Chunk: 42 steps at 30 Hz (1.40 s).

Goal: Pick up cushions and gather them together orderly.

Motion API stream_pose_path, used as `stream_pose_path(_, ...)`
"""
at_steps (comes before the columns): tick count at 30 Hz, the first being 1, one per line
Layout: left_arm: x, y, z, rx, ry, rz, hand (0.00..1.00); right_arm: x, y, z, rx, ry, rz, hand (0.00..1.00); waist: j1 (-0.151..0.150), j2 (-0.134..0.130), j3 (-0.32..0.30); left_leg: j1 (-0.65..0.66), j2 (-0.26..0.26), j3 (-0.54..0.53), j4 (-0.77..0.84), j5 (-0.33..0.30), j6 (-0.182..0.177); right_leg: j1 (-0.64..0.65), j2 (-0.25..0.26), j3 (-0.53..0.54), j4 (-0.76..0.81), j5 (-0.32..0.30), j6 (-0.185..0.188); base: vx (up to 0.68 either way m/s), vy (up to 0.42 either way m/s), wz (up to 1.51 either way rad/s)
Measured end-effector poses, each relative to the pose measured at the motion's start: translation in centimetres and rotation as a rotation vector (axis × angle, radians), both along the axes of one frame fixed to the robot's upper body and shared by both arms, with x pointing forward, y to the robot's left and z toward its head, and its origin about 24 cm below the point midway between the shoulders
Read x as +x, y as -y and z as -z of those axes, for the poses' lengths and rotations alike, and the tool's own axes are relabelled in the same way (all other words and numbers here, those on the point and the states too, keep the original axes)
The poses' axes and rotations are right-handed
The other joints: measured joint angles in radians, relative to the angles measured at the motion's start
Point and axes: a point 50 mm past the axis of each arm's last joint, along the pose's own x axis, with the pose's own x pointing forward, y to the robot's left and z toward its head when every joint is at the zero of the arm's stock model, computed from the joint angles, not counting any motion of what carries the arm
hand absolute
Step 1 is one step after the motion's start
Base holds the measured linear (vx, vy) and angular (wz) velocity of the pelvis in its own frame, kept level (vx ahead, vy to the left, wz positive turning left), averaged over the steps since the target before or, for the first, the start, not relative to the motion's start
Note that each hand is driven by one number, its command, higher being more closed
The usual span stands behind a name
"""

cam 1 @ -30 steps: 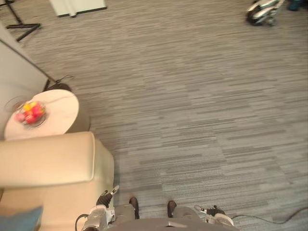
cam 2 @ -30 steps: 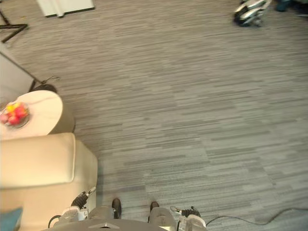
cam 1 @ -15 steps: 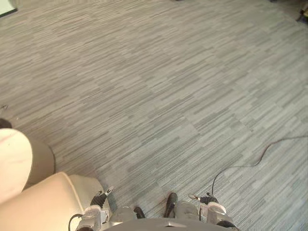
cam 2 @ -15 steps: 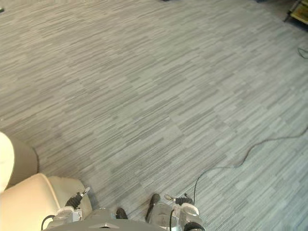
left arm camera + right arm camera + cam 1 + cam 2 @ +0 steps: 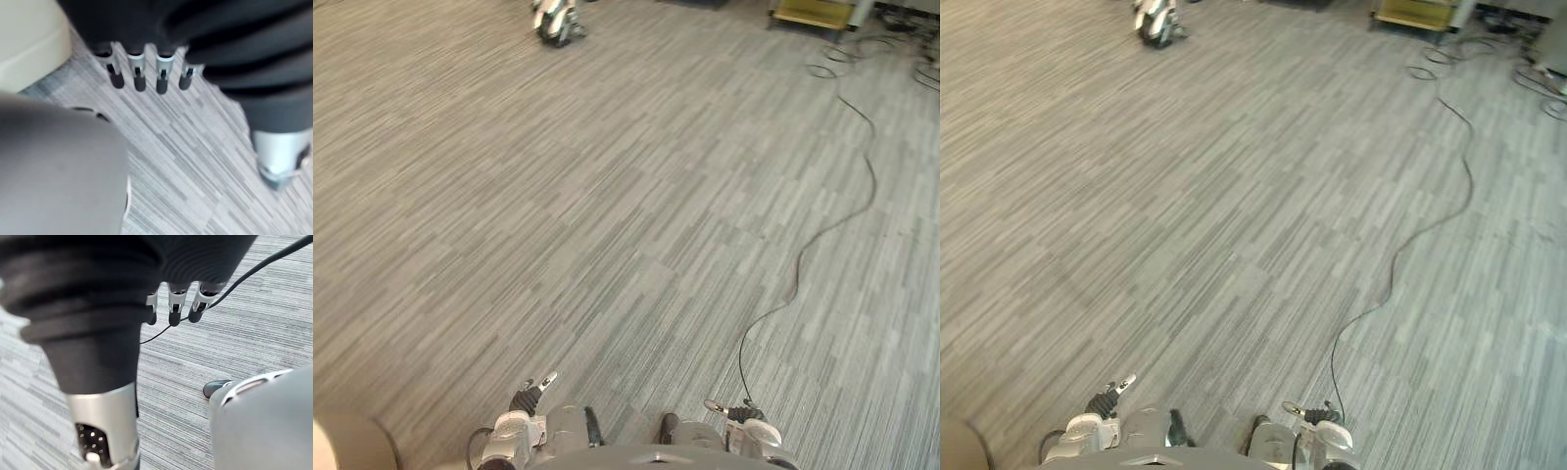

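Observation:
I see no cushion in these views; grey striped carpet (image 5: 607, 215) spreads out ahead of me. My left hand (image 5: 527, 398) hangs low at my side, its fingers (image 5: 139, 78) straight and holding nothing above the carpet. My right hand (image 5: 728, 410) hangs on the other side, its fingers (image 5: 174, 309) also relaxed and empty. A cream sofa corner (image 5: 27, 39) lies just beyond the left hand in the left wrist view.
A beige furniture edge (image 5: 342, 446) sits at my lower left. Far ahead stand a small white-and-dark wheeled device (image 5: 554, 18) and a low yellow platform (image 5: 811, 13), with tangled cables (image 5: 911, 44) at the far right.
The camera has swung right: the cream sofa and round side table have slid off to the left, and the wheeled device has shifted left and the yellow platform has come into view. Both hands still hang empty.

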Motion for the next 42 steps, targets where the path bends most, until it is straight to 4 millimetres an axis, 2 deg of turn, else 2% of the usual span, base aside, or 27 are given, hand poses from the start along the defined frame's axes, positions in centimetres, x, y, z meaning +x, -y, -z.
stream_pose_path(3,-0.1,0.6,0.0,-0.017,0.006,-0.015,0.0,-0.8,0.2,0.1,0.004,-0.003,0.035,0.0,0.009,0.011,-0.001,-0.009,-0.032,-0.093,-0.24,0.106,-0.053,0.012,0.002,0.088,-0.002,-0.027,0.047,0.18,0.244,-1.05)
stream_pose_path(4,-0.2,0.8,0.1,-0.022,0.004,-0.017,0.0,-0.9,0.1,0.1,0.003,0.004,0.036,0.0,0.022,0.015,-0.016,0.01,-0.052,-0.087,-0.266,0.142,-0.019,0.023,0.006,0.143,-0.024,-0.028,0.05,0.32,0.281,-1.12)
stream_pose_path(6,-0.1,0.3,0.0,-0.012,0.009,-0.018,0.0,-0.7,-1.0,0.2,0.028,0.017,0.057,0.0,0.016,-0.024,-0.027,0.009,-0.083,-0.073,-0.271,0.112,0.024,0.011,-0.004,0.164,0.057,-0.061,0.066,0.4,0.251,-0.56)
stream_pose_path(8,-0.1,-0.7,-0.2,0.007,0.024,-0.049,0.0,-1.4,-2.1,0.7,0.06,-0.009,0.073,0.0,0.028,-0.084,-0.05,0.006,-0.136,-0.033,-0.255,0.078,0.069,0.01,-0.035,0.183,0.115,-0.129,0.079,0.43,0.155,-0.32)
stream_pose_path(10,-0.2,-0.7,-0.2,0.006,0.021,-0.054,0.0,-1.3,-1.9,0.6,0.058,-0.003,0.083,0.0,0.042,-0.082,-0.053,0.048,-0.144,0.033,-0.231,0.017,0.089,-0.022,-0.057,0.233,0.232,-0.155,0.131,0.36,0.141,-0.81)
stream_pose_path(11,-0.6,-0.7,-0.1,0.006,0.011,-0.048,0.0,-1.2,-1.8,0.6,0.056,0.0,0.08,0.0,0.042,-0.08,-0.061,0.09,-0.149,0.06,-0.232,-0.015,0.096,-0.064,-0.068,0.238,0.366,-0.149,0.196,0.27,0.111,-0.7)
stream_pose_path(12,-0.8,-0.7,0.0,0.008,0.003,-0.047,0.0,-1.2,-1.8,0.6,0.057,0.001,0.08,0.0,0.041,-0.08,-0.065,0.109,-0.153,0.067,-0.232,-0.02,0.109,-0.089,-0.072,0.236,0.444,-0.137,0.232,0.36,0.119,-0.56)
stream_pose_path(13,-1.2,-0.8,0.1,0.014,-0.012,-0.036,0.0,-1.2,-1.8,0.6,0.059,0.001,0.08,0.0,0.022,-0.083,-0.068,0.154,-0.158,0.078,-0.232,-0.039,0.12,-0.141,-0.084,0.227,0.604,-0.088,0.293,0.38,0.08,-0.21)
stream_pose_path(15,-1.5,-0.7,0.3,0.018,-0.035,-0.004,0.0,-1.1,-1.6,0.5,0.06,0.016,0.097,0.0,0.002,-0.081,-0.067,0.229,-0.16,0.076,-0.243,-0.071,0.126,-0.209,-0.116,0.142,0.79,-0.062,0.243,0.41,0.042,-0.1)
stream_pose_path(18,-1.4,-0.2,0.5,0.013,-0.053,0.027,0.0,0.2,-1.0,0.0,0.056,0.053,0.093,0.0,-0.024,-0.044,-0.052,0.412,-0.127,0.056,-0.377,-0.07,0.114,-0.306,-0.135,-0.128,0.813,-0.155,0.044,0.5,-0.02,-0.08)
stream_pose_path(20,-1.5,0.0,0.6,0.01,-0.067,0.045,0.0,1.0,-0.6,-0.4,0.04,0.071,0.073,0.0,-0.039,-0.025,-0.043,0.463,-0.087,0.055,-0.403,-0.065,0.105,-0.371,-0.116,-0.239,0.707,-0.178,0.002,0.54,-0.091,0.02)
stream_pose_path(22,-1.3,0.4,0.7,0.01,-0.076,0.073,0.0,1.8,-0.2,-0.7,0.025,0.09,0.062,0.0,-0.05,-0.024,-0.035,0.512,-0.058,0.051,-0.423,-0.06,0.096,-0.464,-0.092,-0.291,0.495,-0.117,-0.012,0.58,-0.157,0.15)
stream_pose_path(23,-1.2,0.5,0.7,0.007,-0.077,0.078,0.0,2.2,0.2,-1.0,0.007,0.096,0.038,0.0,-0.059,-0.029,-0.02,0.556,-0.049,0.044,-0.444,-0.054,0.087,-0.495,-0.075,-0.286,0.283,-0.002,0.005,0.64,-0.218,0.42)
stream_pose_path(24,-1.3,0.3,0.8,0.012,-0.079,0.081,0.0,1.5,0.0,-0.6,0.013,0.064,0.026,0.0,-0.068,-0.063,-0.014,0.603,-0.069,0.021,-0.478,-0.029,0.04,-0.475,-0.075,-0.274,0.019,0.154,0.023,0.67,-0.238,0.46)
stream_pose_path(25,-1.3,0.0,0.7,0.025,-0.075,0.084,0.0,1.0,-0.1,-0.4,0.017,0.048,0.029,0.0,-0.069,-0.072,-0.01,0.627,-0.079,0.003,-0.489,-0.022,0.025,-0.472,-0.078,-0.263,-0.017,0.254,0.0,0.57,-0.207,0.34)
stream_pose_path(26,-1.4,-0.1,0.8,0.032,-0.083,0.089,0.0,0.6,0.0,-0.3,0.019,0.039,0.041,0.0,-0.073,-0.076,-0.009,0.651,-0.068,-0.021,-0.493,-0.011,0.004,-0.466,-0.075,-0.25,0.001,0.387,-0.064,0.55,-0.219,0.06)
stream_pose_path(27,-1.1,0.1,0.7,0.028,-0.08,0.093,0.0,1.2,0.1,-0.5,0.016,0.052,0.042,0.0,-0.073,-0.053,0.004,0.648,-0.055,-0.034,-0.483,0.008,0.004,-0.487,-0.068,-0.247,0.055,0.365,-0.085,0.62,-0.261,-0.1)
stream_pose_path(30,0.0,0.3,0.4,0.024,-0.054,0.093,0.0,2.3,0.7,-0.9,0.009,0.068,0.046,0.0,-0.087,-0.011,0.031,0.631,-0.037,-0.099,-0.436,0.04,-0.002,-0.487,-0.034,-0.244,0.253,0.172,-0.076,0.57,-0.301,-0.19)
stream_pose_path(31,-0.6,0.3,0.6,0.021,-0.067,0.088,0.0,1.8,1.1,-0.8,-0.002,0.055,0.043,0.0,-0.084,0.004,0.017,0.613,0.003,-0.106,-0.304,0.074,-0.013,-0.456,-0.005,-0.252,0.307,0.095,-0.073,0.57,-0.234,-0.21)
stream_pose_path(32,-0.7,0.5,0.7,0.016,-0.072,0.089,0.0,1.5,1.1,-0.7,-0.005,0.05,0.042,0.0,-0.085,0.016,0.01,0.572,0.024,-0.124,-0.199,0.11,-0.016,-0.435,0.008,-0.264,0.309,0.073,-0.072,0.51,-0.167,-0.15)
stream_pose_path(33,-0.7,0.6,0.7,0.012,-0.072,0.089,0.0,1.3,1.1,-0.7,-0.008,0.044,0.041,0.0,-0.088,0.021,0.008,0.524,0.038,-0.14,-0.079,0.168,-0.016,-0.409,0.022,-0.267,0.3,0.056,-0.072,0.5,-0.111,-0.17)
stream_pose_path(34,-0.9,0.8,0.8,0.007,-0.078,0.089,0.0,1.0,1.1,-0.6,-0.012,0.034,0.035,0.0,-0.084,0.041,0.01,0.416,0.079,-0.148,0.148,0.337,-0.046,-0.344,0.061,-0.261,0.248,0.04,-0.076,0.49,-0.081,-0.24)
stream_pose_path(35,-0.9,0.7,0.8,0.007,-0.077,0.085,0.0,0.7,1.3,-0.5,-0.021,0.023,0.028,0.0,-0.079,0.056,0.01,0.313,0.136,-0.121,0.363,0.314,-0.038,-0.279,0.101,-0.252,0.189,0.031,-0.091,0.39,-0.056,-0.27)
stream_pose_path(36,-1.0,0.6,0.8,0.007,-0.077,0.078,0.0,0.6,1.3,-0.5,-0.021,0.019,0.027,0.0,-0.076,0.058,0.012,0.289,0.154,-0.105,0.416,0.295,-0.036,-0.257,0.111,-0.246,0.173,0.031,-0.095,0.5,-0.058,-0.33)
stream_pose_path(38,-0.4,0.0,0.3,0.015,-0.037,0.047,0.0,-0.1,1.2,-0.2,-0.02,-0.007,0.013,0.0,-0.037,0.04,0.025,0.159,0.195,-0.017,0.556,0.169,-0.001,-0.08,0.141,-0.191,0.055,0.024,-0.105,0.57,-0.028,-0.45)
stream_pose_path(39,-0.3,-0.1,0.2,0.021,-0.024,0.045,0.0,-0.4,1.0,0.0,-0.018,-0.024,0.001,0.0,-0.03,0.025,0.03,0.122,0.19,0.004,0.545,0.143,0.001,-0.033,0.141,-0.173,0.017,0.024,-0.103,0.44,0.002,-0.45)
stream_pose_path(42,0.0,-0.4,-0.2,0.029,0.011,0.036,0.0,0.2,0.8,-0.1,-0.011,-0.019,-0.006,0.0,-0.007,0.025,0.027,0.004,0.168,0.063,0.391,0.071,0.002,0.086,0.138,-0.111,-0.094,0.043,-0.07,0.41,0.057,-0.58)
